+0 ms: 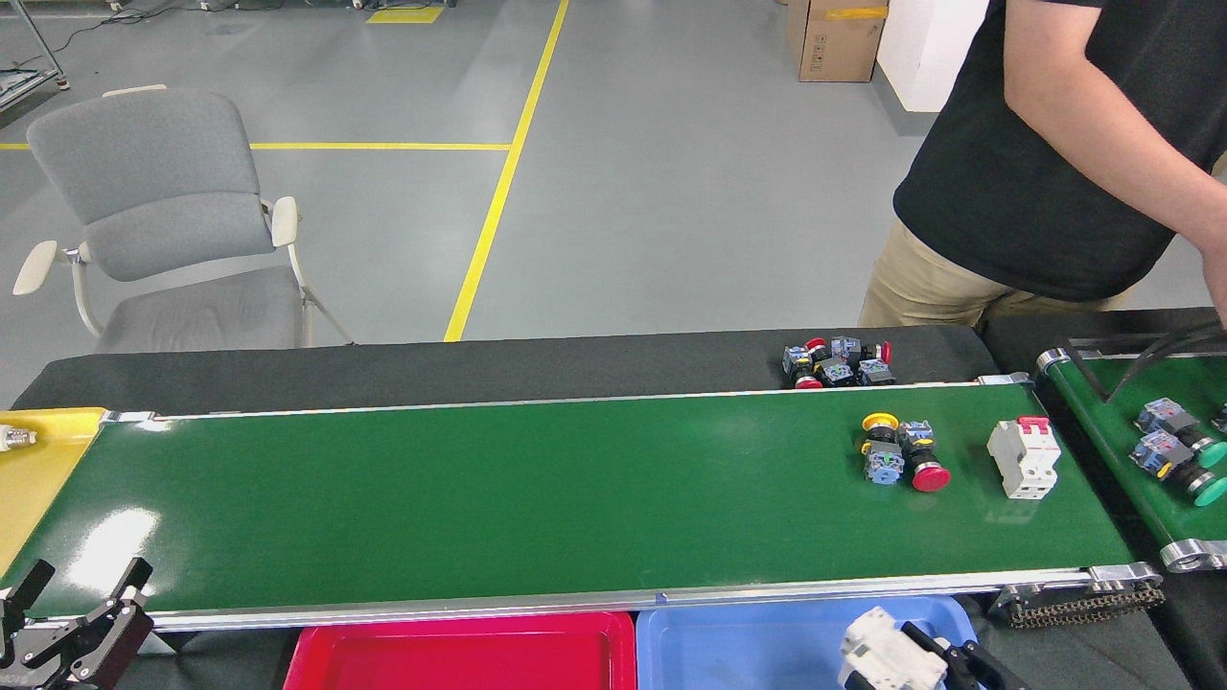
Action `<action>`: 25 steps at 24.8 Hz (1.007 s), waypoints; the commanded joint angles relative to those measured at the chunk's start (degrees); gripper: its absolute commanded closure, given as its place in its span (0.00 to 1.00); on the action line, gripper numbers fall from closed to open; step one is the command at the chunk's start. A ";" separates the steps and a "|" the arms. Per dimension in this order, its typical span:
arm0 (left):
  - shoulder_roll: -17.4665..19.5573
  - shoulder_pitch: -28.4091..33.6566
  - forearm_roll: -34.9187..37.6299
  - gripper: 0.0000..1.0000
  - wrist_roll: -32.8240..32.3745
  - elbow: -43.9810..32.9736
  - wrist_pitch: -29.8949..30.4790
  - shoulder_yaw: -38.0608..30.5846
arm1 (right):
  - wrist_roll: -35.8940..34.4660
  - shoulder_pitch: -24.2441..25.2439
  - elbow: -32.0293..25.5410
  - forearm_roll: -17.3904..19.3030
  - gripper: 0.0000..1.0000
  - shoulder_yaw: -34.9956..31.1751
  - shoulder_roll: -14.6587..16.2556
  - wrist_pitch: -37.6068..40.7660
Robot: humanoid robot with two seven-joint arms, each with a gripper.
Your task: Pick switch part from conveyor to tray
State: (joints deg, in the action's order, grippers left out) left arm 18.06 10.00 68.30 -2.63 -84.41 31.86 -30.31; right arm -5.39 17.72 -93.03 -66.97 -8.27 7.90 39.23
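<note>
Head view. Conveyor: wide glossy green belt w/ silver edge rails, running left to right across the black surface. Right gripper at the bottom edge, over the blue tray; its dark fingers are clamped on a white switch part, which is off the belt and above the tray's right portion. Whether the part touches the tray floor can't be told. Red tray sits just beside the blue one, on its left. Left gripper at lower left, near the belt's near rail, fingers spread apart and holding nothing.

On the belt, right portion: a yellow-capped push button and a red-capped push button touching side by side; near them, to the right, a white breaker w/ red lever, upright. A cluster of small buttons lies on the black strip behind the far rail. A narrower green belt at far right carries two green-capped buttons. Yellow tray at far left. A person in a black shirt stands behind the right end. Grey chair on the floor, upper left.
</note>
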 commanded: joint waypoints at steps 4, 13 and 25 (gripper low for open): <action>0.66 1.25 2.19 0.00 0.43 -1.28 0.22 -0.19 | 0.82 -1.29 -2.60 -1.58 0.00 -0.43 -4.21 -26.22; -1.19 2.92 3.07 0.00 0.69 -1.63 -0.22 -1.07 | 5.12 -9.19 -2.43 -9.31 0.00 2.29 -7.64 -34.48; -2.07 2.92 6.85 0.00 5.09 -1.99 -5.58 -0.10 | 7.33 -23.52 11.99 -12.04 0.00 12.67 -7.64 -36.33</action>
State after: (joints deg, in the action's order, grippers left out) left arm 15.85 13.08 74.94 1.78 -85.92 27.17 -30.24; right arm 1.89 -4.70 -81.13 -78.95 3.87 0.27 3.38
